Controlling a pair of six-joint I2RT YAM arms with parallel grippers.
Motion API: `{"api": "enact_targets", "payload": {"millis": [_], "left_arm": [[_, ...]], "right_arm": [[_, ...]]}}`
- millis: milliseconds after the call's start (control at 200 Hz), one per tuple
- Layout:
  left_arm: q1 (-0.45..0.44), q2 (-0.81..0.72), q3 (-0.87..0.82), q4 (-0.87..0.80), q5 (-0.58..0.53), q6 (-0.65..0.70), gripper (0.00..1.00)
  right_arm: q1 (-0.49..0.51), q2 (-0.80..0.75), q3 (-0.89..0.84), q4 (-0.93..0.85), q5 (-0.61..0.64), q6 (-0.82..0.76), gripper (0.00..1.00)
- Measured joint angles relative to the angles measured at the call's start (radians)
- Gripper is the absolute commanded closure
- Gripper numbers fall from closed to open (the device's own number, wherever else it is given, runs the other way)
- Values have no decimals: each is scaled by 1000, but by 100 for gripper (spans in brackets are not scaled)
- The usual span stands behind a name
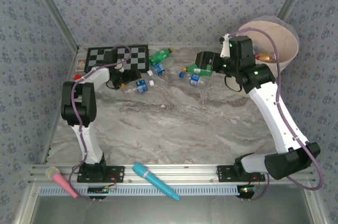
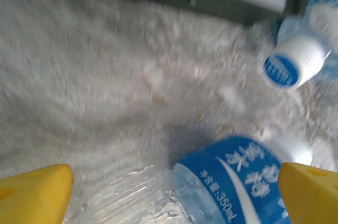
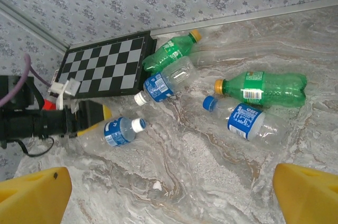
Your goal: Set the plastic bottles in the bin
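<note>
Straddling blue-labelled bottle [image 2: 232, 182] on near side of checkerboard [image 1: 113, 57] with left gripper [image 2: 174, 192] spread wide, clamping nothing. Same wide, empty spread on right gripper [image 3: 171, 192], well right of checkerboard. Likely light, crushable, slick: take across labelled middle.

clear bottle [image 2: 200, 197] lying on its side, blue label [image 2: 237, 182], white print "350mL" after a few small Chinese characters, larger white Chinese characters above them, white cap [image 2: 293, 63] of second bottle, blue print blurred, unreadable, green bottle [image 3: 264, 89], label print too small to read
</note>
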Motion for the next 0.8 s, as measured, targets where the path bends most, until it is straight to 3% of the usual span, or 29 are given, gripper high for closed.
{"api": "enact_targets", "payload": {"millis": [360,615,805], "left_arm": [[-84,-186,-192,16,-4,9,1],[-232,-204,-248,5,-132,48,7],[-280,-204,-248,-8,-233,75,16]], "right_arm": [[19,51,0,26,-8,10,0],[31,83,1,29,-10,9,0],[35,85,1,26,-10,9,0]]}}
